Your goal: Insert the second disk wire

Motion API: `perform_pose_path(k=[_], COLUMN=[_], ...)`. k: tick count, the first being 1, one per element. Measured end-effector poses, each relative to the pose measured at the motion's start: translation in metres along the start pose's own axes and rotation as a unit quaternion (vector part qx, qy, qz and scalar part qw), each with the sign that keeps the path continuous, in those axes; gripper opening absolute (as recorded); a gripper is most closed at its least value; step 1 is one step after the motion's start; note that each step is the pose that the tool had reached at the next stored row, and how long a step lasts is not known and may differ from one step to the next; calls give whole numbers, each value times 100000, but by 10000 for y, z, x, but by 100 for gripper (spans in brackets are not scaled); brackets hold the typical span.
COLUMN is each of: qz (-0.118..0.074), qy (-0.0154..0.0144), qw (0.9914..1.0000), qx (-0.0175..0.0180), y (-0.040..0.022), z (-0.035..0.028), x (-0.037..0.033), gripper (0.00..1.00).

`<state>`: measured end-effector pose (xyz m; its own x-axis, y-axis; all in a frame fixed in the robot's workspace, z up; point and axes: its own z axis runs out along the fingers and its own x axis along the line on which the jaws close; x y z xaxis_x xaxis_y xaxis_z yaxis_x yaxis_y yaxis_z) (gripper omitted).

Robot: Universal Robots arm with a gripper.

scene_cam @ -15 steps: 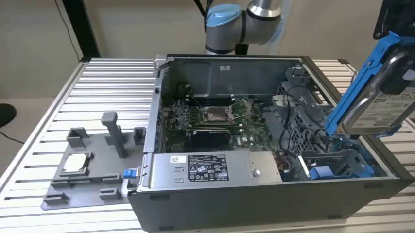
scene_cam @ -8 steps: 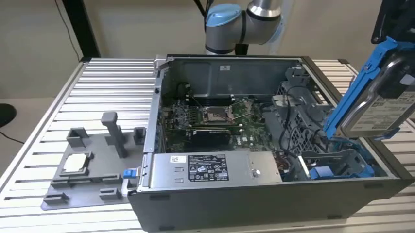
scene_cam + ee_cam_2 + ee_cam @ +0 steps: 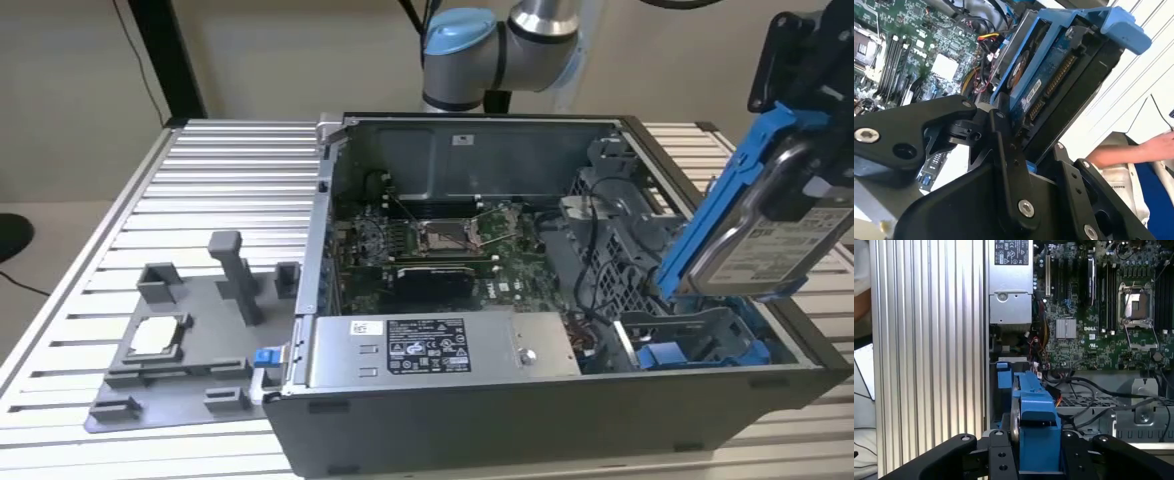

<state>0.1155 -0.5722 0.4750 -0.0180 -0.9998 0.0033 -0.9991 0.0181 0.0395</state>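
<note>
My gripper [image 3: 1036, 442] is shut on a hard disk in a blue carrier [image 3: 1036, 412]. In the exterior view the disk [image 3: 774, 235] hangs tilted above the right end of the open computer case [image 3: 534, 420]. In the second wrist view the black fingers [image 3: 1004, 150] clamp the carrier's sides, and the disk's circuit board and connector [image 3: 1054, 82] face the camera. The disk wire [image 3: 987, 37], a thin bundle of yellow, red and black strands, lies inside the case just beyond the disk, apart from the gripper. Its plug end is hidden behind the carrier.
The case holds the motherboard [image 3: 441, 240], the power supply [image 3: 441, 345] and a drive cage [image 3: 694, 335] with thick black cables. A grey fixture plate [image 3: 174, 345] lies on the slatted table [image 3: 200, 180]. A person's hand [image 3: 1154, 147] is beside the table.
</note>
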Motion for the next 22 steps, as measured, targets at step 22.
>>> perform_pose_path(k=[22], qz=[0], qy=[-149], qw=[100000], qx=[-6], y=[29], z=[276], x=[52], gripper=[0])
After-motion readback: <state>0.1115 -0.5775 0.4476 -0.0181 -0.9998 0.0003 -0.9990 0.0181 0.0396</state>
